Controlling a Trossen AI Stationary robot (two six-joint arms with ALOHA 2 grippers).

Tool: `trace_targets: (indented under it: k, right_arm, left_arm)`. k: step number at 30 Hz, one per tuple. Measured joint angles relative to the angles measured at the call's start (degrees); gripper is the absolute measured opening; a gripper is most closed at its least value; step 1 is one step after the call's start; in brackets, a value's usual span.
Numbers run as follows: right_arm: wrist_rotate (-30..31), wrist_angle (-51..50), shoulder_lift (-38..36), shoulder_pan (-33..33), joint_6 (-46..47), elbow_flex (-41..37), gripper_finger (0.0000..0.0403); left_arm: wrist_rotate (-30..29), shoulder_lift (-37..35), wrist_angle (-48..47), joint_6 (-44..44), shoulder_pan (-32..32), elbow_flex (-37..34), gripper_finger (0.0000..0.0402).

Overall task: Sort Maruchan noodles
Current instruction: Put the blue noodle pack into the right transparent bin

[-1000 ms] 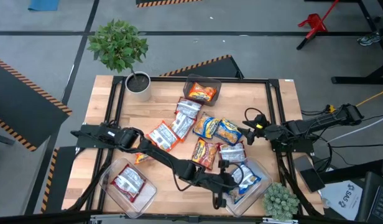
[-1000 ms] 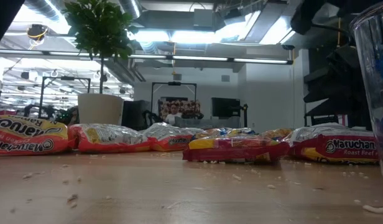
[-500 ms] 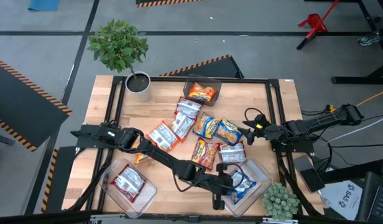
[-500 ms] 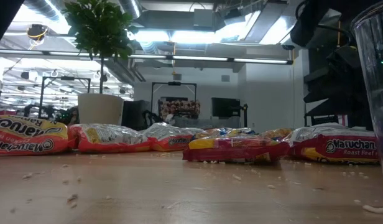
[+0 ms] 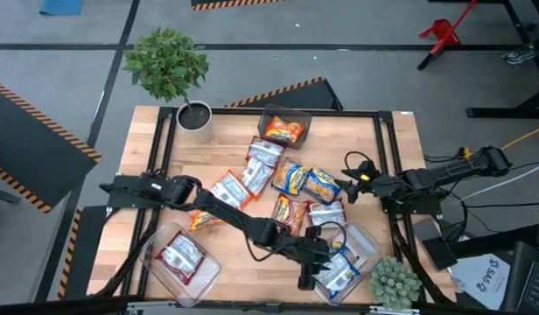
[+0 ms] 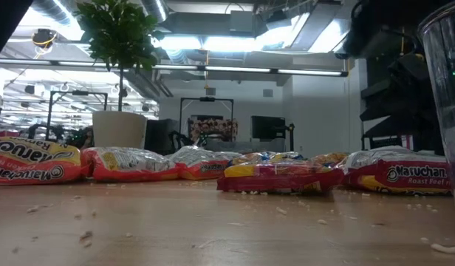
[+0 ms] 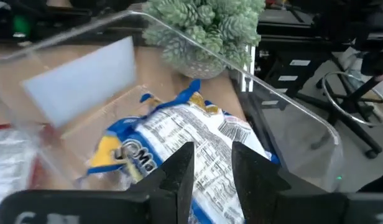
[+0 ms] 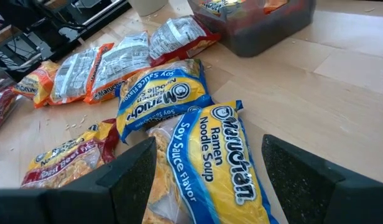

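So the left gripper (image 5: 326,262) is parked over the clear bin (image 5: 367,242) at the bench's front right corner, fingers (image 7: 179,171) parted a little with nothing pinched between them. A blue-and-yellow packet (image 7: 179,140) is lying loose in that bin right under the fingertips, so it looks like a drop just finished.

The right gripper (image 5: 349,189) is held wide open and empty near the right edge of the bench, aimed inward at the pile. Directly ahead of it two blue-and-yellow soy sauce packets (image 8: 204,155) are seen lying flat side by side. The closer one has its long axis running roughly in line with the gripper's reach, so a turn of the wrist would probably not be needed to pinch across the short side. That arm is clearly the nearer one for those two.

The rest of the noodles are scattered across the middle of the bench: silver-and-red packets (image 5: 252,175) toward the left arm's side, orange packets (image 5: 287,213) closer to the front. One orange packet (image 5: 283,131) is already sitting in the dark bin (image 5: 300,116) at the back edge, and a silver-and-red one (image 5: 180,255) in the clear bin (image 5: 156,254) at the front left corner.
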Motion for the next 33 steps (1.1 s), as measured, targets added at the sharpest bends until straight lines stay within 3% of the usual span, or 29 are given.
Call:
trace_targets:
  k: [4, 9, 13, 17, 23, 29, 33]
  right_arm:
    - [-0.1, -0.6, 0.1, 0.0, -1.4, 1.0, 0.028]
    - [0.2, -3.2, 1.4, 0.0, -10.9, 7.0, 0.028]
    - [5.5, -18.2, 5.2, -0.2, -12.7, 17.1, 0.028]
    - [4.8, -32.9, 11.4, -3.7, -4.3, 25.7, 0.028]
    - [-7.1, -39.3, 20.3, -12.8, 0.1, 29.7, 0.028]
    - [-15.7, -36.2, 26.6, -19.9, 0.2, 29.7, 0.028]
    - [-21.2, -31.5, 28.5, -23.6, -1.2, 29.7, 0.028]
  left_arm:
    - [0.0, -4.2, -3.2, -0.9, 1.0, 0.0, 0.0104]
    - [-3.3, -12.2, -9.3, 2.3, 2.8, 0.0, 0.0104]
    - [-11.2, -18.9, -17.9, 5.9, 3.9, 0.0, 0.0102]
    - [-15.1, -25.4, -25.2, 5.8, 6.1, 0.0, 0.0102]
    - [-12.1, -33.6, -31.6, 4.2, 9.6, 0.0, 0.0101]
    - [1.2, -38.4, -39.0, 1.9, 15.0, -0.4, 0.0108]
    - [9.5, -37.9, -37.1, 3.6, 17.8, -5.1, 0.011]
